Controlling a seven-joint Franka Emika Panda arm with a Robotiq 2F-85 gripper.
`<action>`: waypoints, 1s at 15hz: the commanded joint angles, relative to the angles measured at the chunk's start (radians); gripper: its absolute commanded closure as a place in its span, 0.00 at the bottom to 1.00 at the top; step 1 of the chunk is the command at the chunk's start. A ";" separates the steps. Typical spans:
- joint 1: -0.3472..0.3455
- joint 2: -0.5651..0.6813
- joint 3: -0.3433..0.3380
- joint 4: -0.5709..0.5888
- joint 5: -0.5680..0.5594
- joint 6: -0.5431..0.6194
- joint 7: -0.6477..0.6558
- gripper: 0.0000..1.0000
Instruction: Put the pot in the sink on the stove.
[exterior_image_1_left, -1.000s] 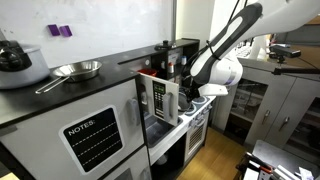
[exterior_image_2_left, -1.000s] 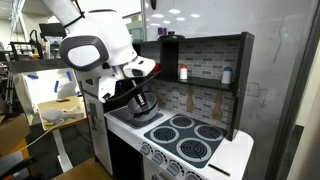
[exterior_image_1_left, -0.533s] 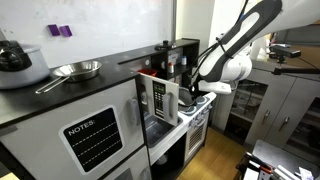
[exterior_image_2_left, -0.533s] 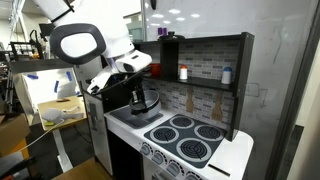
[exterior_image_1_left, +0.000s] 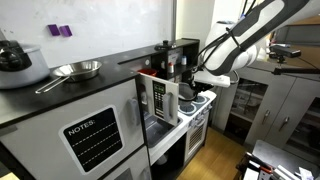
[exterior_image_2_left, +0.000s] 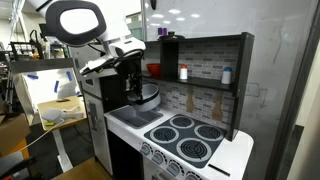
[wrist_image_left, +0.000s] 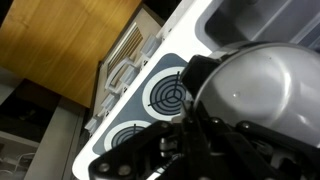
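Lettering "NOTES:" is seen on a dark panel (exterior_image_1_left: 92, 138). The pot (exterior_image_2_left: 147, 97) is pinched by the hand (exterior_image_2_left: 136, 90) above the sink (exterior_image_2_left: 132, 115), beside the stove (exterior_image_2_left: 190, 136).

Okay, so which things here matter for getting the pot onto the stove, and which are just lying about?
For the job: pot, gripped by the claw; sink; stove.
Lying about: frying pan; grey cooker; jar on the shelf.

pot (exterior_image_2_left: 147, 96): lifted higher vs 1s ago | gripper (exterior_image_2_left: 134, 88): risen w/ it | arm: swung up
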 joint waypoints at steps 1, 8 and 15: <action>0.025 0.004 -0.024 0.041 -0.066 -0.085 0.106 0.99; 0.052 0.077 -0.055 0.096 -0.079 -0.121 0.160 0.99; 0.091 0.209 -0.121 0.180 -0.055 -0.117 0.124 0.99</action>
